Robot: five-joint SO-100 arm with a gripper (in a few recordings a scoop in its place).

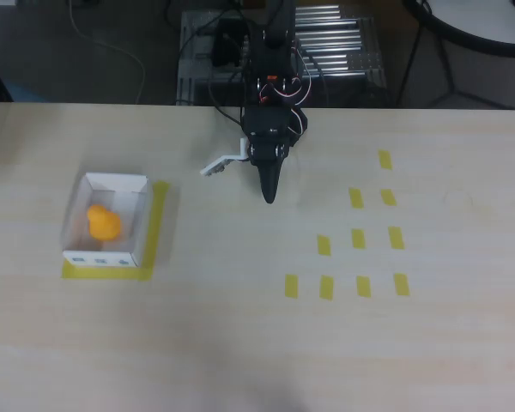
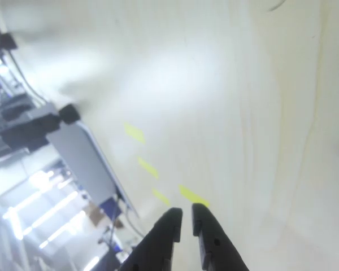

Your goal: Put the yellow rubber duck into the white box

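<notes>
The yellow rubber duck [image 1: 103, 223] lies inside the white box [image 1: 142, 219] at the left of the table in the overhead view. The box is a low-walled tray with three small marks on its near side, standing on a yellow tape frame. My black gripper [image 1: 269, 196] hangs over the table's middle back, well to the right of the box, pointing toward the near edge. In the wrist view its two dark fingers [image 2: 212, 240] stand almost together, and the gripper [image 2: 186, 217] holds nothing.
Several small yellow tape rectangles [image 1: 358, 238] mark the table's right half. A small white gripper plate [image 1: 219, 165] sticks out to the left of the arm. Cables and a metal rack [image 1: 326, 51] sit behind the table's far edge.
</notes>
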